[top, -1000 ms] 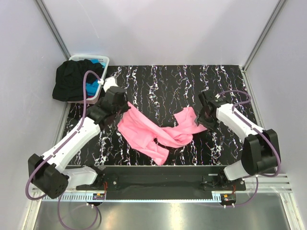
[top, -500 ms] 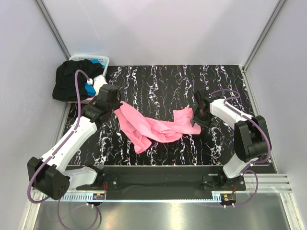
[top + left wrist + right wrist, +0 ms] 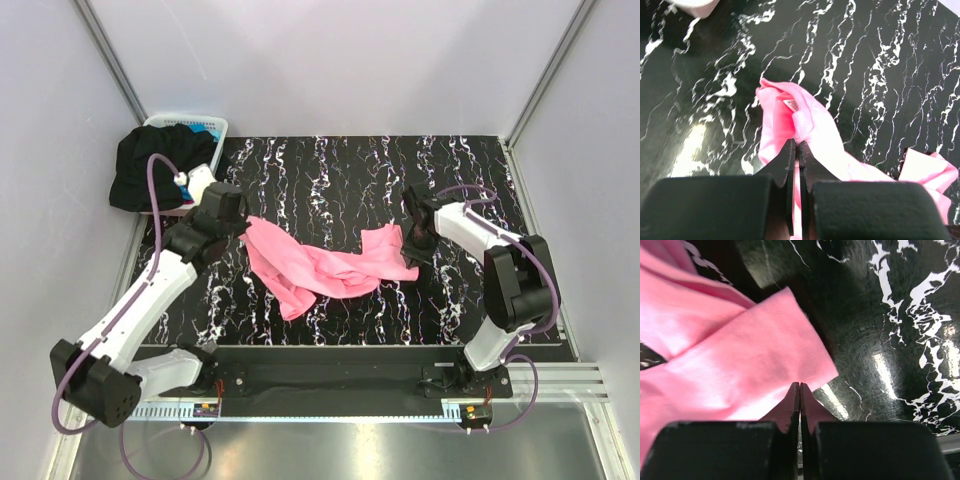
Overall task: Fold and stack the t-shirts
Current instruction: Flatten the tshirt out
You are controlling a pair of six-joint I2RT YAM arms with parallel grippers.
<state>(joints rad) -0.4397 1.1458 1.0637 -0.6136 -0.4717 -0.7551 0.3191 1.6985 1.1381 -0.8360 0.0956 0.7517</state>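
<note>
Your left gripper point(image 3: 797, 146) pinches the bright pink cloth t-shirt point(image 3: 330, 268) near its label point(image 3: 788, 104). Your right gripper point(image 3: 800, 386) is shut just over its other edge.

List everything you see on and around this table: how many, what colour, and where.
pink t-shirt: one, bright pink, bunched and stretched across the middle of the table between the two arms
black t-shirt: one, black, draped over the basket at the far left corner
blue t-shirt: one, blue, only a bit shows inside the basket
basket: one, white, far left corner
table: one, black with white veining
cables: two, purple, one along each arm
left arm: white and black, jaws shut on the pink t-shirt's left end
right arm: white and black, jaws shut just over its right end
</note>
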